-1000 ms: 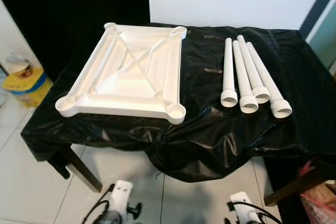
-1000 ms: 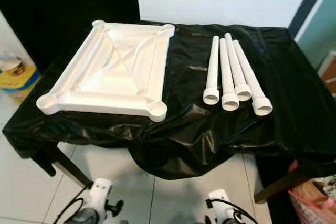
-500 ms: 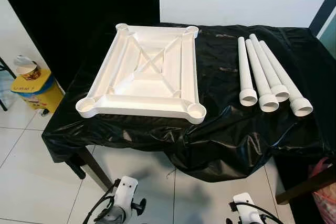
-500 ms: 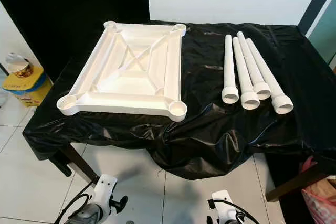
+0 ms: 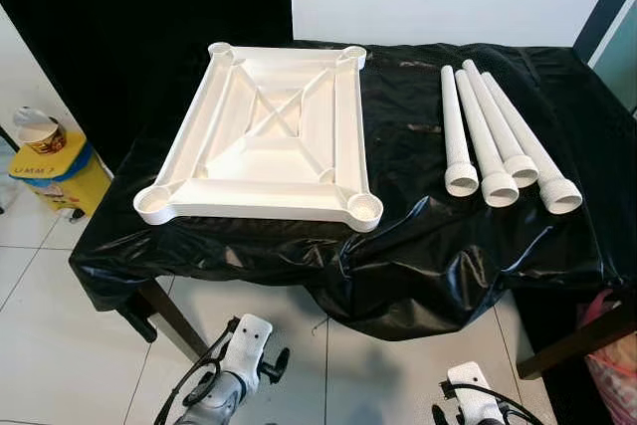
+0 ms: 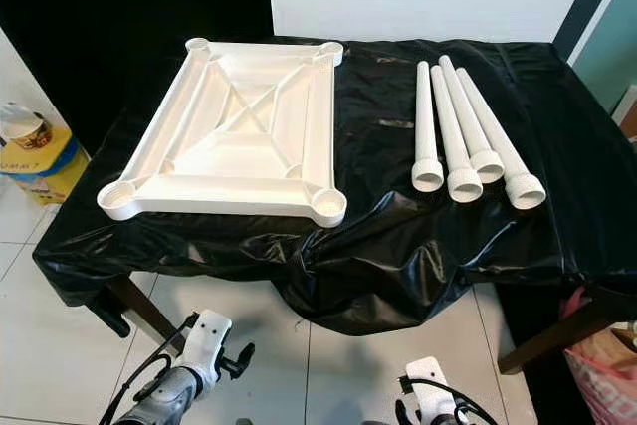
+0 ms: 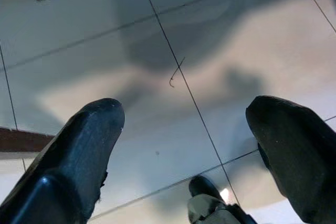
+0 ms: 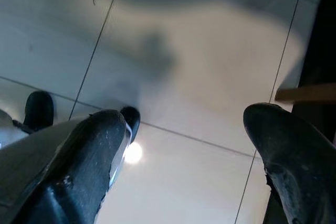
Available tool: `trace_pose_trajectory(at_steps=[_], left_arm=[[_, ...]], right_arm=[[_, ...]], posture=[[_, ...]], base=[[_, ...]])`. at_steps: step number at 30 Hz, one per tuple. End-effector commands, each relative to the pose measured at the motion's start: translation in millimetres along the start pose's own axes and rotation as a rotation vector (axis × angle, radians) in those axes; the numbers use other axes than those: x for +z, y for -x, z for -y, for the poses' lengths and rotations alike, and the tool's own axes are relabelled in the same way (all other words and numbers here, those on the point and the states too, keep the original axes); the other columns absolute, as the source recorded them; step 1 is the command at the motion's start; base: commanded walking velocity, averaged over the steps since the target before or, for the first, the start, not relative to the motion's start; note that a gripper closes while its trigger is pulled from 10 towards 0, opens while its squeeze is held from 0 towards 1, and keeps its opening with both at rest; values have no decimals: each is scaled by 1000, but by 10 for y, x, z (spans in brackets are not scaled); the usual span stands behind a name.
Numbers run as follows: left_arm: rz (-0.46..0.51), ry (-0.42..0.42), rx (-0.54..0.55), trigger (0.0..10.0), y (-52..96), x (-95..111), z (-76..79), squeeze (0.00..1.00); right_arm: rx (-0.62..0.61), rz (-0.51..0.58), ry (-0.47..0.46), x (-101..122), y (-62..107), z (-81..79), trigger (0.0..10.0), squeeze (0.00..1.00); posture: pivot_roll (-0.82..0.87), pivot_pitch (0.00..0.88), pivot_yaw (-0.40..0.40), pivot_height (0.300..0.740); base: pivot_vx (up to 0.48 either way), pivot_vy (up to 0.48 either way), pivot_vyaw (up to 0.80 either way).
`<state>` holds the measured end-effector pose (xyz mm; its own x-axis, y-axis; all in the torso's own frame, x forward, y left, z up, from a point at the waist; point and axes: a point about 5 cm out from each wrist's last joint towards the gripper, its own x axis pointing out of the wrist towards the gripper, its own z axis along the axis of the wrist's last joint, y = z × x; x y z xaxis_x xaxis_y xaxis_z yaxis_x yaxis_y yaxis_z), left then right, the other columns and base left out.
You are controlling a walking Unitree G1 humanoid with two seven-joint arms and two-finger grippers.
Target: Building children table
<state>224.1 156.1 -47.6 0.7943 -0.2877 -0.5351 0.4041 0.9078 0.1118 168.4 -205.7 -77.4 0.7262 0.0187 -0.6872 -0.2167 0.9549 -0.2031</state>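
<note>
We see our two arms hanging low, in front of the counter (image 5: pixel 299 266). The left tool (image 7: pixel 184 129) points down at the tiled floor (image 7: pixel 220 51), its two fingers (image 7: pixel 89 140) spread wide with nothing between them. The right tool (image 8: pixel 184 135) is the same — fingers (image 8: pixel 94 145) wide apart, only pale floor tiles beyond them.

Well above and ahead of both tools stands the counter, covered by a black plastic sheet (image 5: pixel 428 246) that hangs in folds over the near edge. On it, ahead of the left tool, lies the white tabletop (image 5: pixel 269 136), turned upside down, so we see its ribs in a cross and a round socket at each corner. Ahead of the right tool lie four white legs (image 5: pixel 498 141), side by side and close together, their wider open ends toward us. Tabletop and legs are apart.

Far to the left of the left tool, on the floor, stands a yellow bin (image 5: pixel 55 171) with a cup (image 5: pixel 38 131) on it.
</note>
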Motion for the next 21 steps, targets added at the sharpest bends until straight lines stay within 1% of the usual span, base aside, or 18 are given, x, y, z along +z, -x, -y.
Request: trace_pose_trajectory(at_steps=[1,2,3,6,10,12,15,17,18,19,21], left_arm=[[19,-19,-163,10000,34,-6,53,0],[26,-24,-180,10000,33,7,55,0],[26,-24,-180,10000,33,7,55,0],[30,-32,-211,10000,27,27,66,0],[36,-36,-220,10000,22,37,80,0],[45,-35,-232,10000,20,45,114,0],[48,-34,-237,10000,21,45,126,0],[94,-25,-275,10000,35,83,162,0],[126,-14,-310,10000,52,106,191,0],[126,-14,-310,10000,52,106,191,0],[180,-10,-378,10000,89,140,262,0]], right_arm=[[16,49,18,59,-4,-1,10000,0],[18,70,46,95,-11,2,10000,0],[18,70,46,95,-11,2,10000,0],[23,107,104,153,-18,7,10000,0],[47,127,112,181,-20,1,10000,0],[54,168,103,228,-18,0,10000,0],[57,182,99,243,-16,-1,10000,0],[88,273,42,353,-5,-3,10000,0],[100,337,26,425,10,-6,10000,0],[100,337,26,425,10,-6,10000,0],[138,417,3,514,34,-32,10000,0]], posture=[[-93,44,8,740],[-92,45,6,740],[-92,45,6,740],[-91,50,4,740],[-90,50,2,740],[-89,56,-1,740],[-86,62,-3,740],[-79,77,-9,740],[-76,85,-10,740],[-76,85,-10,740],[-71,92,-14,740]], base=[[0,0,0],[0,0,0],[0,0,0],[0,0,0],[0,0,0],[0,0,0],[0,0,0],[0,0,0],[0,0,0],[0,0,0],[0,0,0]])
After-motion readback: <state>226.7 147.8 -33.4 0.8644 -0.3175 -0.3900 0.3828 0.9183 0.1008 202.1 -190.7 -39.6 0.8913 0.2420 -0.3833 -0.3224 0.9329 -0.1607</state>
